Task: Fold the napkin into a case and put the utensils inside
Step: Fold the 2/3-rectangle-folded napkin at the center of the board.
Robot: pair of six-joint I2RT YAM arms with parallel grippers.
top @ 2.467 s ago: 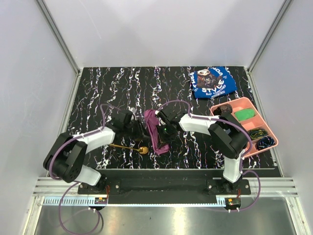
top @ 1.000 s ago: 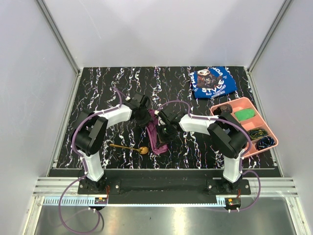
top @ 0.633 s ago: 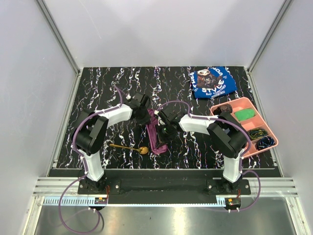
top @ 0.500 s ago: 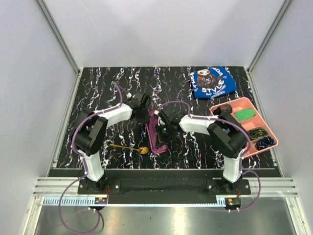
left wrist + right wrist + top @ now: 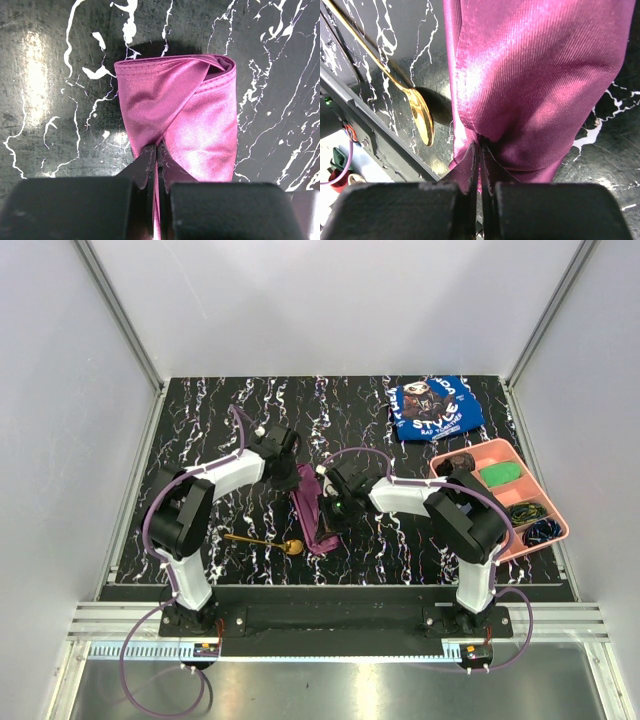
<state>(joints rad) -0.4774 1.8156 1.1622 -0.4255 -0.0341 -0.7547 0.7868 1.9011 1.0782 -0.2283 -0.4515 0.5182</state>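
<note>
Spoon nearest, gold, flat on table, bowl pointing right, just left of napkin's near end. Napkin at table centre, folded into narrow strip running near to far. Pinched at right edge, close to near end, by right gripper, jaws closed tight on cloth. Pinched at far end by left gripper, jaws likewise clamped on fold. Off to right, pink tray with compartments; beyond it, blue cloth at far right.
</note>
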